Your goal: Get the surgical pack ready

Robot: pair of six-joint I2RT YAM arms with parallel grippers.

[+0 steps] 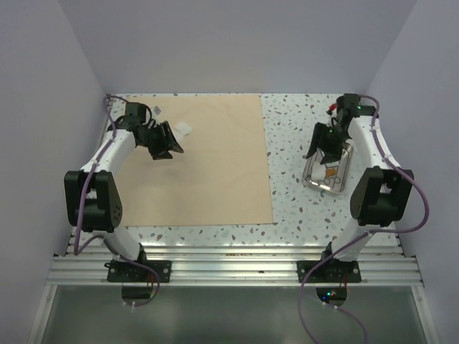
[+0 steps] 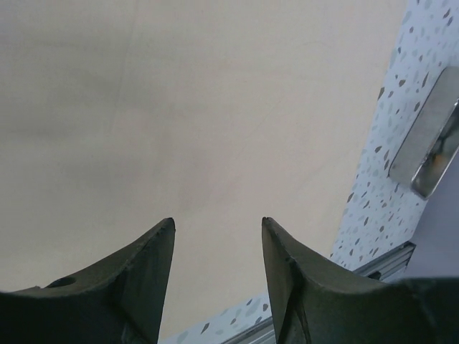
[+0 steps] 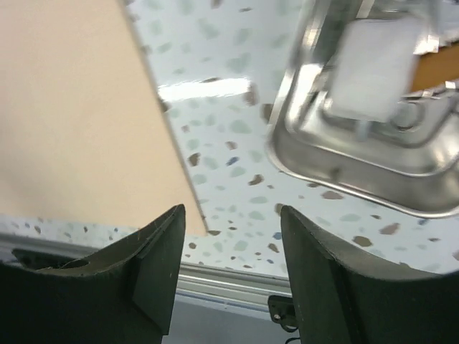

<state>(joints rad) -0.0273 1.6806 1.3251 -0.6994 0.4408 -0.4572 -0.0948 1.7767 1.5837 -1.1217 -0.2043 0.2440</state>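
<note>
The big tan sheet [image 1: 201, 161] lies flat on the left half of the speckled table. A small white gauze square [image 1: 183, 129] rests on it near the far left. My left gripper [image 1: 167, 143] hovers over the sheet beside that gauze, open and empty; the left wrist view [image 2: 217, 226] shows only bare sheet [image 2: 179, 107] between the fingers. The steel tray [image 1: 343, 172] sits at the right and holds a white gauze [image 3: 373, 68] and an orange packet [image 3: 439, 68]. My right gripper [image 1: 317, 147] is open and empty above the tray's left rim [image 3: 231, 211]. Scissors are visible in the tray.
A small white scrap [image 1: 156, 111] lies at the sheet's far left corner. The tray also shows at the right edge of the left wrist view [image 2: 430, 136]. The metal rail [image 1: 229, 261] runs along the near edge. Walls close in on the left, back and right.
</note>
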